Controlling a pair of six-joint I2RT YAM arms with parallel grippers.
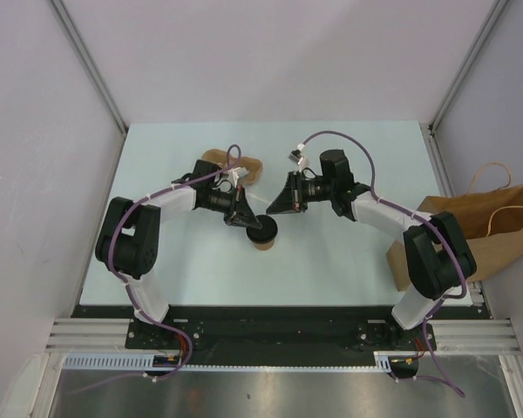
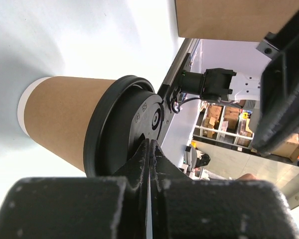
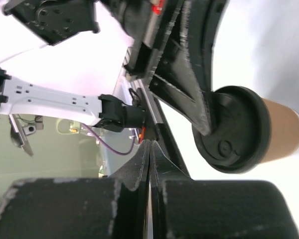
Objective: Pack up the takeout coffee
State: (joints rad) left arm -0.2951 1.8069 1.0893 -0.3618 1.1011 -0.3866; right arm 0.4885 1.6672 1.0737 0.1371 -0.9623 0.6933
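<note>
Left gripper point(image 2: 148, 145): fingers pressed together, holding nothing, tips at the black lid point(image 2: 120, 130) of the takeout coffee point(image 2: 65, 122). The cup stands upright mid-surface point(image 1: 349, 261). Right gripper point(image 3: 149, 145): fingers pressed together, empty, slightly farther off.

The left arm point(image 1: 170, 205) partly hides the cup carrier point(image 1: 251, 165); the left gripper point(image 2: 148, 147) covers the takeout coffee point(image 2: 65, 119) lid's upper-left edge.
</note>
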